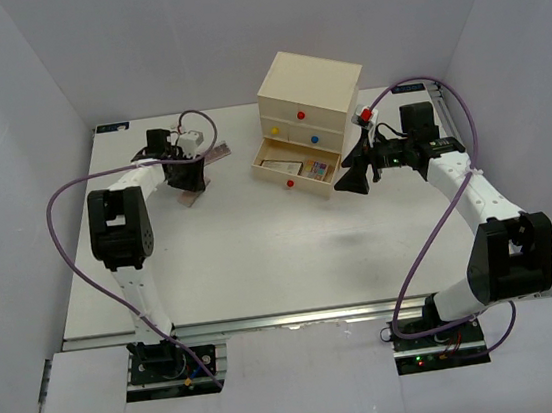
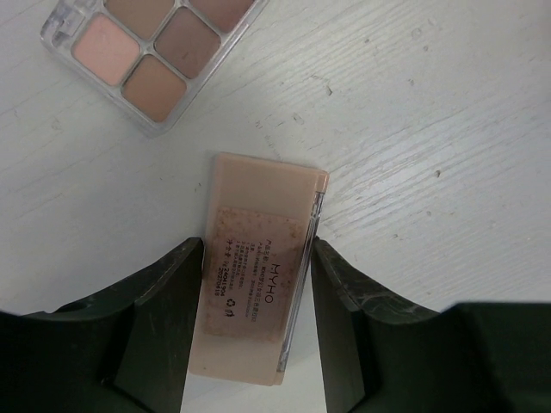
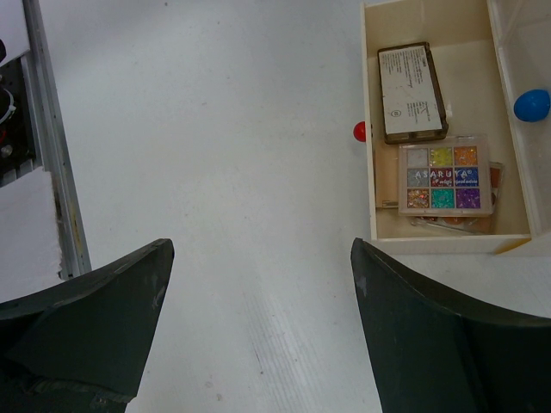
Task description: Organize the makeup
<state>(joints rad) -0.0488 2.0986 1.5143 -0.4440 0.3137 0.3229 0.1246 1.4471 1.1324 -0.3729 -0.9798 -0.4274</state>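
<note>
Right claw (image 3: 260, 249): jaws wide apart, nothing between them, over bare bench (image 3: 215, 129). Open bottom drawer (image 3: 370, 129) sits at 1–2 o'clock from it in the wrist view, with a red knob (image 3: 359, 132) on its front. In the drawer, a dark-framed compact (image 3: 411, 92) lies label up at the far end, and a nine-pan glitter palette (image 3: 446, 176) lies at the near end. The glitter palette is on top of something peach, can't tell what.

Left claw (image 2: 256, 245): at 10 o'clock on the bench in the top view, jaws down on either side of a flat peach compact (image 2: 258, 284) lying label up. Both jaws are right at its long edges, and the compact is slightly skewed between them. Can't tell if they actually press it. A clear nude eyeshadow palette (image 2: 155, 52) lies at 1 o'clock from the compact, apart from it.

The cream chest (image 1: 310, 86) stands at 12–1 o'clock, its upper drawers shut.
</note>
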